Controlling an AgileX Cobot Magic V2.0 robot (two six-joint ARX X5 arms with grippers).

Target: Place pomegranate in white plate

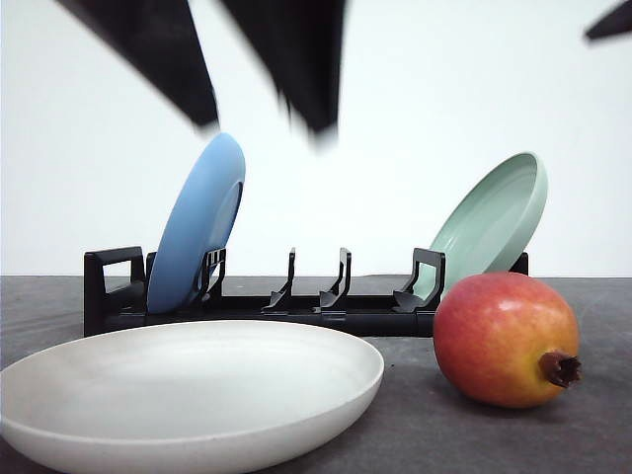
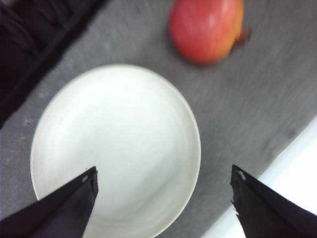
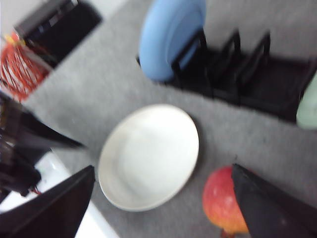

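Observation:
The pomegranate (image 1: 506, 340), red-orange with a dark crown stub, lies on the grey table to the right of the white plate (image 1: 188, 395). The plate is empty and sits at the front left. My left gripper (image 1: 264, 123) hangs open high above the plate, blurred. In the left wrist view its fingers (image 2: 74, 198) straddle the white plate (image 2: 119, 148) from above, with the pomegranate (image 2: 207, 29) beyond. My right gripper (image 3: 162, 169) is open too, high up to the right of the white plate (image 3: 148, 156) and the pomegranate (image 3: 220, 203). One dark tip of it shows at the top right (image 1: 612, 20).
Behind the fruit and plate stands a black dish rack (image 1: 296, 306). It holds a blue plate (image 1: 197, 222) at its left end and a pale green plate (image 1: 491, 222) at its right end. The table's white front edge (image 2: 292, 173) runs close to the plate.

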